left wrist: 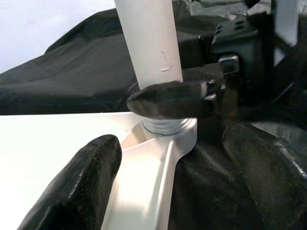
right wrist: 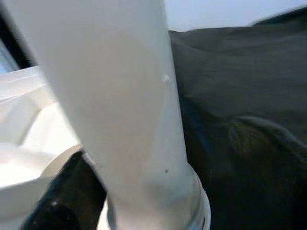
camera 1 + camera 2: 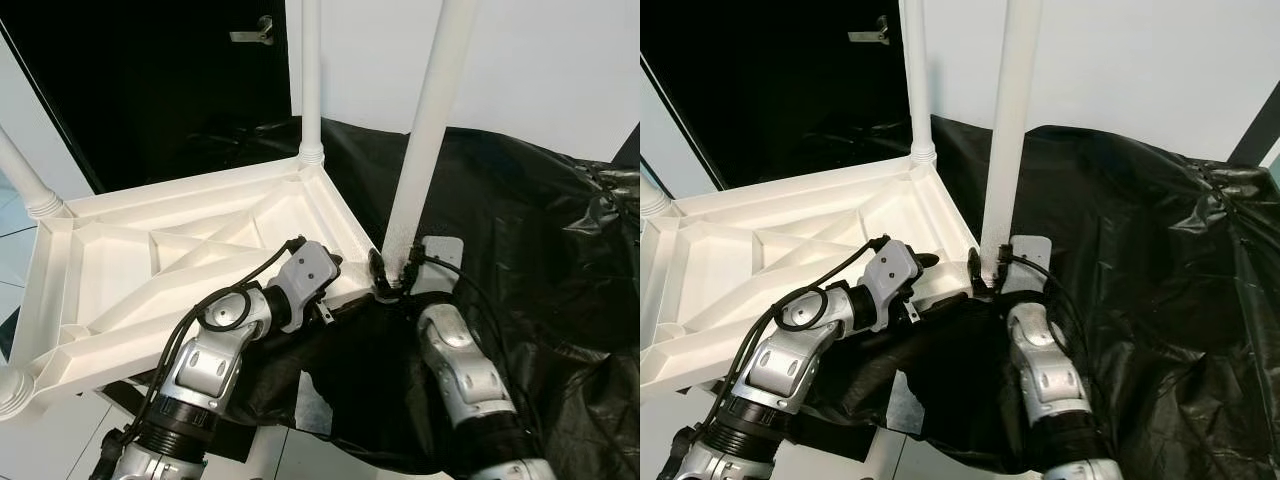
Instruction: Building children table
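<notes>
Black sheeting (image 3: 520, 230) covers the work table under an upturned white tabletop (image 3: 150, 270).
Right gripper (image 3: 392, 278) clamps the near-corner leg (image 3: 425, 140) at its base; left gripper (image 1: 168, 158), fingers spread wide, sits at the same corner.

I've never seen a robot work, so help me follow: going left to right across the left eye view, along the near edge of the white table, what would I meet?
Left gripper at the upside-down table top → leg at the corner, held by the right gripper → black plastic sheet.
</notes>
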You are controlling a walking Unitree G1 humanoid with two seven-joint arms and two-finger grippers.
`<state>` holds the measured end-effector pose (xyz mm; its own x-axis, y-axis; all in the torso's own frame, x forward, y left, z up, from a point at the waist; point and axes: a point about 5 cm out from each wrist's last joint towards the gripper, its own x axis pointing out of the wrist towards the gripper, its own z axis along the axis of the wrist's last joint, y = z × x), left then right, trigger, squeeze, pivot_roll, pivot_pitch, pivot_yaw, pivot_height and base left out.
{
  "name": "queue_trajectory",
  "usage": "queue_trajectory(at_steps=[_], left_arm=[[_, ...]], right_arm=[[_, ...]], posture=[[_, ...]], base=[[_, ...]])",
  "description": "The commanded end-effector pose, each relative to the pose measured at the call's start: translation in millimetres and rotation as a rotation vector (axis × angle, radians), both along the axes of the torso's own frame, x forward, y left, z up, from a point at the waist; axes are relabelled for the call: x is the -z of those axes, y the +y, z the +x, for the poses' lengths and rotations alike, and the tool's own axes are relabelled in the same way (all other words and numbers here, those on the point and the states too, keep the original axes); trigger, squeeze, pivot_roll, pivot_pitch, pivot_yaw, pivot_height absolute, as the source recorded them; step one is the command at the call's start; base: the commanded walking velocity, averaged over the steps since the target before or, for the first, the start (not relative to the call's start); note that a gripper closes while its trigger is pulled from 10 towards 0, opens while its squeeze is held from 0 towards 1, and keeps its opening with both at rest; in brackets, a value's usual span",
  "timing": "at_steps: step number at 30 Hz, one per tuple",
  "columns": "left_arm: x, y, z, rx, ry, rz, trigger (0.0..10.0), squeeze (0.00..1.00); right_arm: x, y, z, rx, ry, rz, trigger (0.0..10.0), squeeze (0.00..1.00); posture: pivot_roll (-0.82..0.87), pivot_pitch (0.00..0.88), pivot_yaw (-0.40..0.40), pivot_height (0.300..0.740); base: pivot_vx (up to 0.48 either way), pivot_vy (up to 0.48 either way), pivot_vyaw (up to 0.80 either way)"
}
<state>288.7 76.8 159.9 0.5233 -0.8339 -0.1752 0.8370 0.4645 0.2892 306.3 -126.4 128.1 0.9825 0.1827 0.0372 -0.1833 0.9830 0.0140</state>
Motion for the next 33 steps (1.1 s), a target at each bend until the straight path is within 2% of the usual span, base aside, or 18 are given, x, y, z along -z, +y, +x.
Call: queue_trajectory(at_steps=[1,3,4,5,6,7,9,12,14,17,20,23,24,25,26,30,33], left_arm=[[-0.2,1.0,0.3,-0.054,-0.021,0.005,10.0,0.0],[-0.2,1.0,0.3,-0.054,-0.021,0.005,10.0,0.0],[-0.3,1.0,0.6,-0.056,-0.02,0.005,10.0,0.0],[-0.5,1.2,1.3,-0.058,-0.02,0.004,10.0,0.0],[-0.5,1.2,1.3,-0.058,-0.02,0.004,10.0,0.0],[-0.7,1.4,1.8,-0.059,-0.02,0.003,10.0,0.0],[-0.7,1.4,1.8,-0.059,-0.02,0.003,10.0,0.0],[-2.2,2.3,4.5,-0.064,-0.026,0.002,10.0,0.0],[-3.7,3.1,6.1,-0.068,-0.031,0.001,10.0,0.0],[-4.1,3.4,6.5,-0.069,-0.033,0.001,10.0,0.0],[-4.8,4.6,7.4,-0.075,-0.037,0.0,10.0,0.0],[-4.9,4.9,7.7,-0.079,-0.038,0.0,10.0,0.0],[-5.2,4.7,7.5,-0.081,-0.039,-0.002,10.0,0.0],[-5.5,4.5,7.4,-0.082,-0.039,-0.003,10.0,0.0],[-5.7,4.4,7.3,-0.083,-0.04,-0.004,10.0,0.0],[-5.7,4.5,6.9,-0.085,-0.041,-0.004,10.0,0.0],[-5.2,4.9,5.2,-0.09,-0.037,-0.006,10.0,0.0]], right_arm=[[-0.7,-1.9,-2.5,-0.054,-0.001,0.014,10.0,1.0],[-0.7,-1.9,-2.5,-0.054,-0.001,0.014,10.0,1.0],[-1.6,-5.6,-3.3,-0.114,-0.009,-0.001,10.0,1.0],[-1.9,-11.1,-2.0,-0.194,-0.012,-0.035,10.0,0.0],[-1.9,-11.1,-2.0,-0.194,-0.012,-0.035,10.0,0.0],[-2.2,-15.2,-1.3,-0.245,-0.012,-0.06,10.0,0.0],[-2.2,-15.2,-1.3,-0.245,-0.012,-0.06,10.0,0.0],[-5.1,-24.5,14.3,-0.442,0.001,-0.16,10.0,0.0],[-8.7,-23.5,25.4,-0.529,0.018,-0.213,10.0,0.0],[-10.0,-22.6,28.8,-0.554,0.028,-0.218,10.0,0.0],[-13.9,-15.3,39.1,-0.631,0.04,-0.267,10.0,0.0],[-13.6,-11.6,42.0,-0.678,0.057,-0.29,10.0,0.0],[-12.4,-9.7,42.8,-0.697,0.065,-0.307,4.4,0.0],[-11.3,-8.9,44.0,-0.715,0.069,-0.318,4.4,0.0],[-10.5,-9.0,44.9,-0.723,0.072,-0.313,0.0,0.0],[-9.6,-10.1,45.6,-0.725,0.074,-0.306,0.0,0.0],[-8.5,-14.6,46.3,-0.7,0.072,-0.261,0.0,0.0]], posture=[[-0.01,0.0,-0.044,0.74],[-0.01,0.0,-0.044,0.74],[-0.02,0.0,-0.041,0.74],[-0.02,0.0,-0.039,0.74],[-0.02,0.0,-0.039,0.74],[-0.02,0.0,-0.039,0.74],[-0.02,0.0,-0.039,0.74],[-0.02,0.0,-0.034,0.74],[-0.01,0.0,-0.035,0.74],[-0.01,0.0,-0.036,0.74],[-0.01,0.0,-0.037,0.74],[0.0,0.0,-0.038,0.74],[0.0,0.0,-0.042,0.74],[0.0,0.0,-0.043,0.74],[0.0,0.0,-0.044,0.74],[0.01,0.0,-0.049,0.74],[0.01,0.0,-0.052,0.74]], base=[[0.0,0.0,0.0],[0.0,0.0,0.0],[0.0,0.0,0.0],[0.0,0.0,0.0],[0.0,0.0,0.0],[0.0,0.0,0.0],[0.0,0.0,0.0],[0.0,0.0,0.0],[0.0,0.0,0.0],[0.0,0.0,0.0],[0.0,0.0,0.0],[0.0,0.0,0.0],[0.0,0.0,0.0],[0.0,0.0,0.0],[0.0,0.0,0.0],[0.0,0.0,0.0],[0.0,0.0,0.0]])
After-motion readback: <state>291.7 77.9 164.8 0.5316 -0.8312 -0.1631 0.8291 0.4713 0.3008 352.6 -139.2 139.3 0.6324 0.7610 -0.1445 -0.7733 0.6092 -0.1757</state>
